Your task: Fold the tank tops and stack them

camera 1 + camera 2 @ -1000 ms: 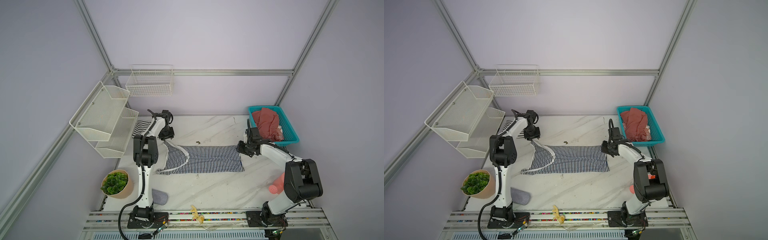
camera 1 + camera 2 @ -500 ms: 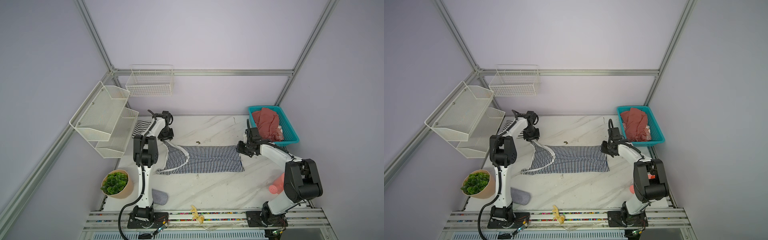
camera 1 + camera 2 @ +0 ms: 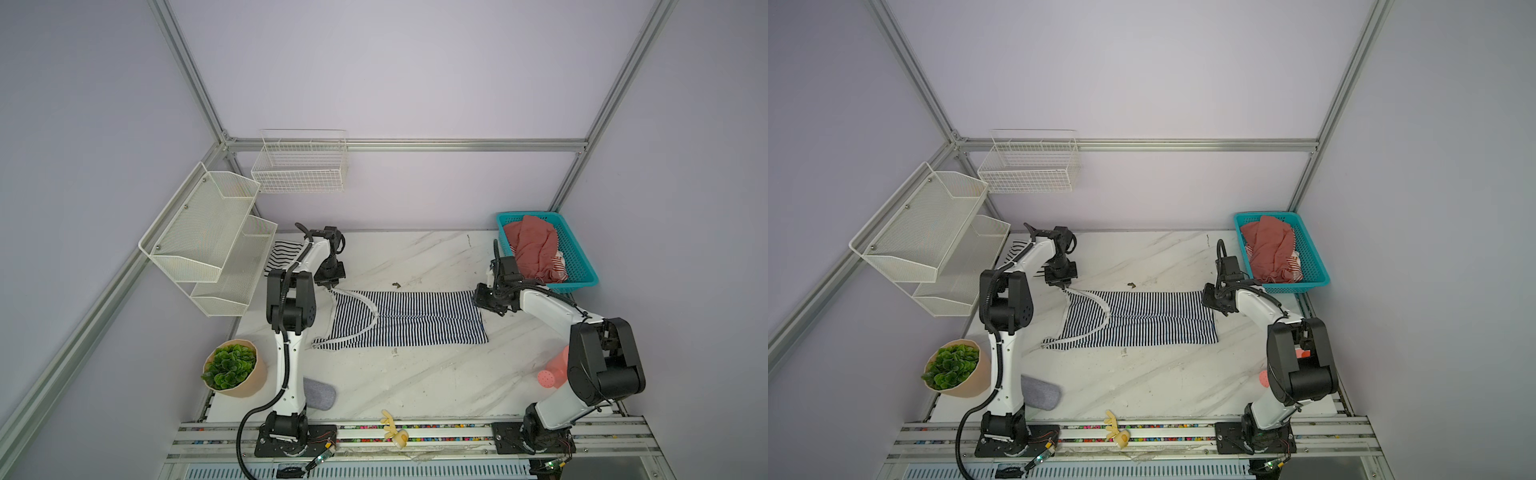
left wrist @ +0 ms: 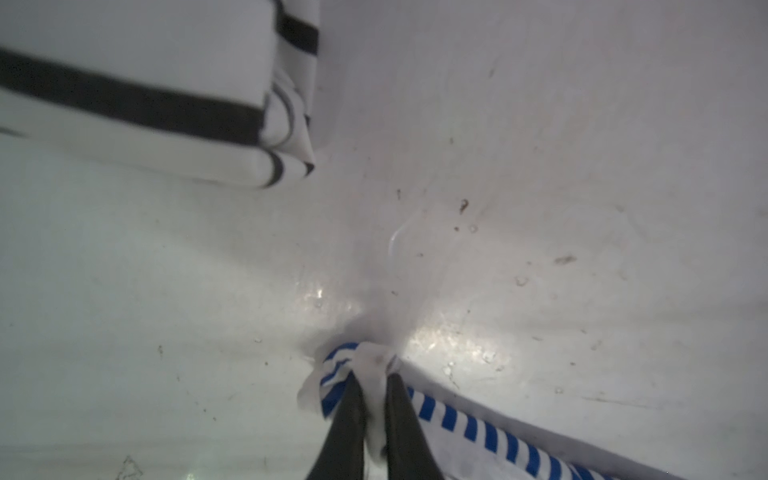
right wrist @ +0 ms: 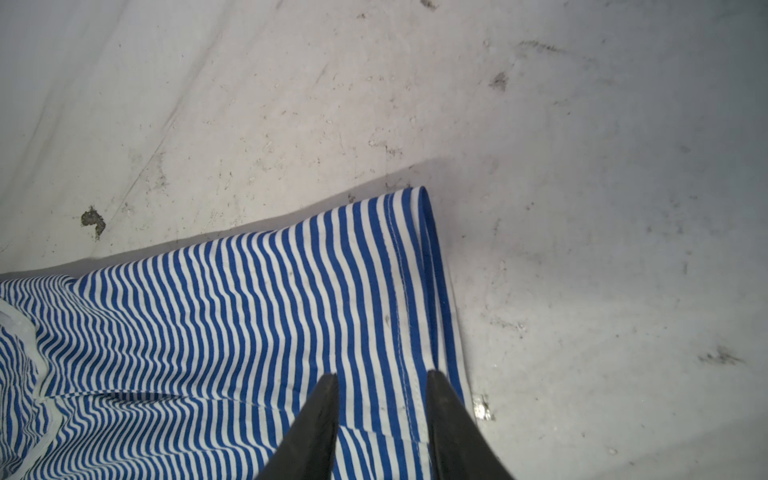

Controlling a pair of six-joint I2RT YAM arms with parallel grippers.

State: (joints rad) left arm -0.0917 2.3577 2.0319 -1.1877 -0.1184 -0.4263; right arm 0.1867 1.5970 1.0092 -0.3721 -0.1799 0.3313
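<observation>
Soft navy-striped tank top (image 3: 407, 318) lies flat, lengthwise left-right, straps left; left hand (image 4: 372, 378) pinching strap, right hand (image 5: 381, 374) spread at hem.

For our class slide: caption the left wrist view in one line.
Left gripper pinches a strap of the blue-striped tank top; folded black-striped tank top nearby.

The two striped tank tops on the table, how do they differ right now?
Stripes: the navy-striped tank top has dense thin stripes; the black-striped tank top has wide-spaced ones on white. Pose: the navy-striped one lies spread flat mid-table; the black-striped one sits folded at the far left corner. Handling: the left gripper pinches the navy-striped top's strap, while no gripper holds the black-striped one. Both are striped cloth on the marble table.
</observation>
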